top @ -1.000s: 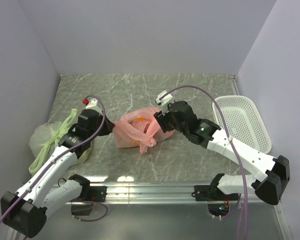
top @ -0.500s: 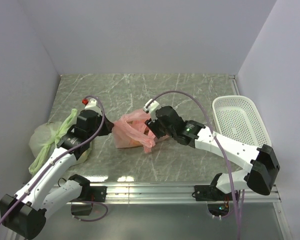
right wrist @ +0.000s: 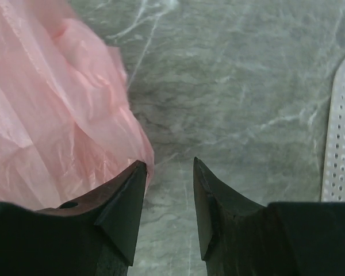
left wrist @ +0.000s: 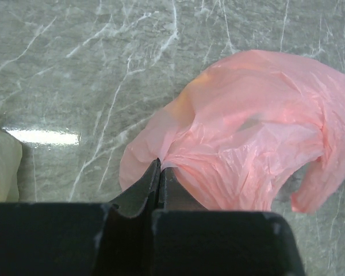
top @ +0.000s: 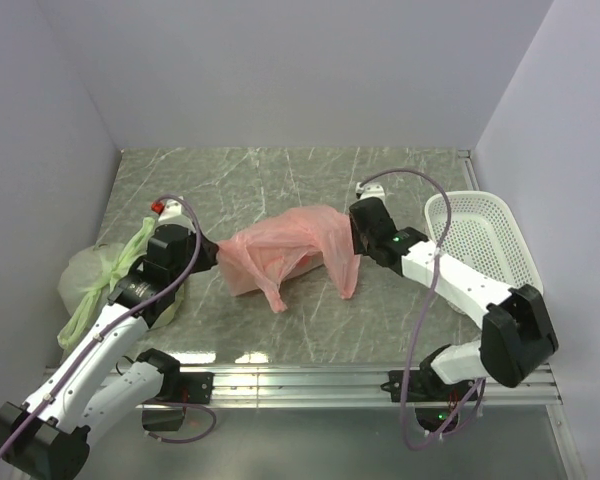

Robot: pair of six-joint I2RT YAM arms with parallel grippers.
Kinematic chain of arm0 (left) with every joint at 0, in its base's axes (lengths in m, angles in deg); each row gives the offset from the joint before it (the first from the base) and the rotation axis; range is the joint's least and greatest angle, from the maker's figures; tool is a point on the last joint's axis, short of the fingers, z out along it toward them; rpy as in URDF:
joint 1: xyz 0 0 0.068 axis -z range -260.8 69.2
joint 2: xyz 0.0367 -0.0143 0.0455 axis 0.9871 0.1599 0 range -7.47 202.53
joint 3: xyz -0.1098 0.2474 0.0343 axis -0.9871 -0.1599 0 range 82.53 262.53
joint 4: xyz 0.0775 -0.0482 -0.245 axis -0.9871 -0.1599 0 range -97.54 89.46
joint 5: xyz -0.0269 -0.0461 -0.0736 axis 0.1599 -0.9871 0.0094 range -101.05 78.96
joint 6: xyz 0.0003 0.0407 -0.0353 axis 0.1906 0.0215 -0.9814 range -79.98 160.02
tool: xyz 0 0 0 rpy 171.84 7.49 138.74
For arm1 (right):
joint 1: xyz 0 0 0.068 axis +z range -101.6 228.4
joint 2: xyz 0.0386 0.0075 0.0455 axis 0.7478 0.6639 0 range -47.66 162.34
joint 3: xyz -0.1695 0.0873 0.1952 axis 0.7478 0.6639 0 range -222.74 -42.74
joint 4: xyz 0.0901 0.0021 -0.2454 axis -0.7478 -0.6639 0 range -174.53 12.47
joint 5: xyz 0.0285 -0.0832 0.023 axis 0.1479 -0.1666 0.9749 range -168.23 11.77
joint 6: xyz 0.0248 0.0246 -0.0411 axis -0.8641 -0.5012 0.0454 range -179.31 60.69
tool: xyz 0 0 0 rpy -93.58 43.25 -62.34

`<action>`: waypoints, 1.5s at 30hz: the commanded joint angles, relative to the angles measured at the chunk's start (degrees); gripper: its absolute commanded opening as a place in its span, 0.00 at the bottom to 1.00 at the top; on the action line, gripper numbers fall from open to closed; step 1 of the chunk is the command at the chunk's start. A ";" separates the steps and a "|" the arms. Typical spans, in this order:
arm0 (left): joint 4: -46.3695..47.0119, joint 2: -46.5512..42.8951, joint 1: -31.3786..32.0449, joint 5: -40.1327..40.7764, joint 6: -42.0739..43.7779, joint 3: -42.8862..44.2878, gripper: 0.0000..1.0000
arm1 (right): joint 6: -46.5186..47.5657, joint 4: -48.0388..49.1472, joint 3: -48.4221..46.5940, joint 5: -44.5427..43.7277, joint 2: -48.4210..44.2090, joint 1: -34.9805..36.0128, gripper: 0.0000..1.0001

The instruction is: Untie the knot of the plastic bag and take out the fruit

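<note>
1. Top external: thin translucent pink plastic bag (top: 280,250) spread wide on grey marbled desk (top: 280,180), mid-desk, between the two arms
2. At the bag's left end, left tool (top: 212,252); at its right end, right tool (top: 352,235)
3. Two loops of pink film trailing toward the near edge, one below the bag's middle, one just beside the right tool
4. Left wrist: left tool clenched, fingertips (left wrist: 142,187) pressed together on a gathered corner of the pink film, creases fanning out from the pinch
5. Orange tint (left wrist: 187,106) showing through the plastic
6. Right wrist: right tool released, fingers (right wrist: 123,201) apart with bare desk between them; pink film touching the outer side of one finger
7. Off to the sides: pale green translucent tied bag (top: 95,275) beside the left arm; white perforated plastic basket (top: 480,240) at the desk's right, apart from the pink bag
</note>
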 commanded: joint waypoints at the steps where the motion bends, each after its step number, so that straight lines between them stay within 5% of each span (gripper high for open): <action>1: 0.73 -0.40 0.07 2.02 -0.39 1.11 0.01 | -3.68 2.71 0.92 2.23 -6.42 -0.12 0.46; 7: 2.84 1.00 0.07 -0.35 1.36 3.83 0.05 | 1.24 4.03 0.58 4.08 -12.93 5.24 0.55; 10: 3.36 1.09 0.07 -2.98 3.12 6.46 0.21 | 1.77 4.46 -0.22 5.14 -16.00 6.73 0.60; 14: 2.40 0.74 0.07 -6.67 5.76 10.41 0.66 | 1.68 5.17 -0.39 7.07 -18.39 7.88 0.66; 18: -1.46 -0.13 0.16 -8.87 5.51 13.67 0.87 | 0.72 4.91 -1.10 8.22 -18.74 8.23 0.67; 22: 0.19 -1.63 1.91 -7.22 2.61 12.80 0.88 | 0.80 5.78 -1.19 9.36 -19.27 8.32 0.67; 29: 2.31 7.93 19.74 6.05 1.80 15.69 0.85 | 0.98 7.19 -0.83 13.40 -16.99 8.32 0.67; 35: 3.63 11.89 23.89 13.52 11.19 14.03 0.90 | 0.99 6.49 0.74 12.52 -17.42 11.04 0.67; 45: 1.43 17.44 24.77 10.99 33.61 15.17 0.92 | -2.18 12.28 5.14 11.40 -19.79 11.57 0.67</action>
